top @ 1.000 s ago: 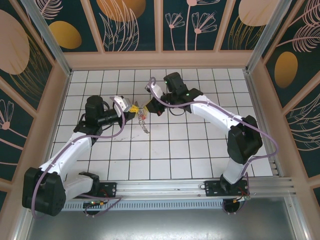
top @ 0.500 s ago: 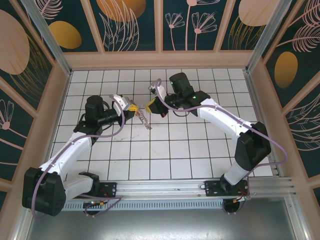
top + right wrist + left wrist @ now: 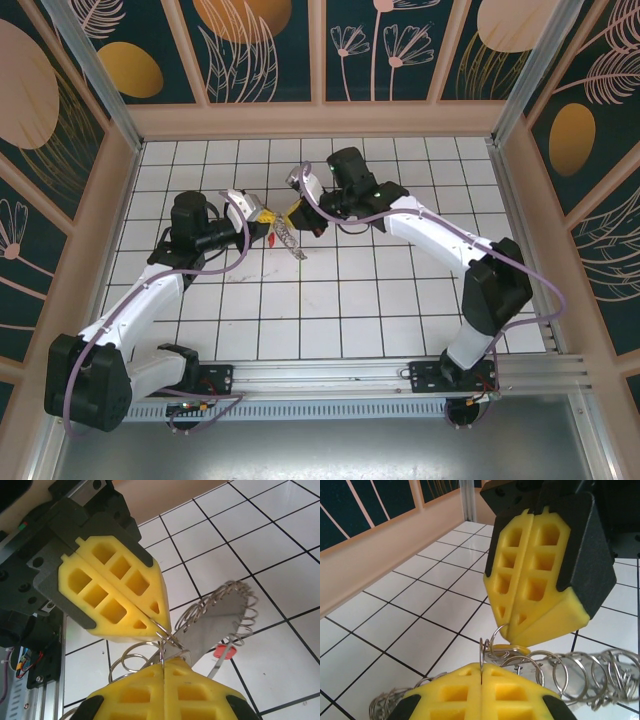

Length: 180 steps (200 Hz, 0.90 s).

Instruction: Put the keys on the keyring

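Left gripper (image 3: 481, 674): yellow pads pressed flat together, a wire loop of the keyring (image 3: 491, 642) coming out of the seam. It is pinched, not loose.

Right gripper (image 3: 515, 624): pads also closed, tips nipping another loop of the same bunch. The two sets of tips stand almost nose to nose, just apart, with the ring bridging them.

A brass-yellow sliver (image 3: 512, 650) sits on the loops right under the right tips – perhaps a key, too small to tell.

Outward: a string of small silvery rings (image 3: 570, 672) trails off along a grey strip (image 3: 215, 620), and the red tag (image 3: 224, 651) hangs below it. The whole bunch is held off the tiled floor (image 3: 400, 300), left of centre and towards the back wall.

Progress, as a judgement: the ring is gripped from both sides, and the job is at the prying or threading stage. No key is clearly threaded on, so the threading is still to do.

Against half a second ago, the right gripper has closed in on the left and its elbow has pulled in – the left arm is unchanged.
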Motion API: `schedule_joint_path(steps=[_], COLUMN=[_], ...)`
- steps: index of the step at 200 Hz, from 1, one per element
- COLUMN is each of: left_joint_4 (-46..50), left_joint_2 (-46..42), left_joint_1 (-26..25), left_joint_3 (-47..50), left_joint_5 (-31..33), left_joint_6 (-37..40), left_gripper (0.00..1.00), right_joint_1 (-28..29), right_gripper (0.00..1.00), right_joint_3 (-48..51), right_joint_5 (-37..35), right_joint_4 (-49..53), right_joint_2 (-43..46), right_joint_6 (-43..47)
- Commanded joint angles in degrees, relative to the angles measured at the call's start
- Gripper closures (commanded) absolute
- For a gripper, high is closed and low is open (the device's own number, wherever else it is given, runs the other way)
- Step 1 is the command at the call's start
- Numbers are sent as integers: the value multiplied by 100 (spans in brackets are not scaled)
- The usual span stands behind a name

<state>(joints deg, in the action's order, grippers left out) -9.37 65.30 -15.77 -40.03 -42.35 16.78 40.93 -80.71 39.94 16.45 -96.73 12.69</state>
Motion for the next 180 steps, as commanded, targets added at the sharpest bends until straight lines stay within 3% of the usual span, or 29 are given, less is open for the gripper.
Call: schedule_joint_path(steps=[1,89,180], left_joint_4=[-92,-215,-245], left_joint_2=[1,-35,75], left_joint_1=[-18,-14,-17], left_joint_3=[-187,5,-32], left_joint_5=[-91,110,185], left_joint_6=[-52,-178,-401], left_gripper=[100,100,100], right_joint_1=[73,100,108], right_gripper=[100,100,100], right_joint_3=[-235,-51,-11], right_joint_5=[-27,62,22], right_joint_4=[-141,-654,-511], right_joint_2=[-146,-131,-14], right_joint_6=[-87,-380,-55])
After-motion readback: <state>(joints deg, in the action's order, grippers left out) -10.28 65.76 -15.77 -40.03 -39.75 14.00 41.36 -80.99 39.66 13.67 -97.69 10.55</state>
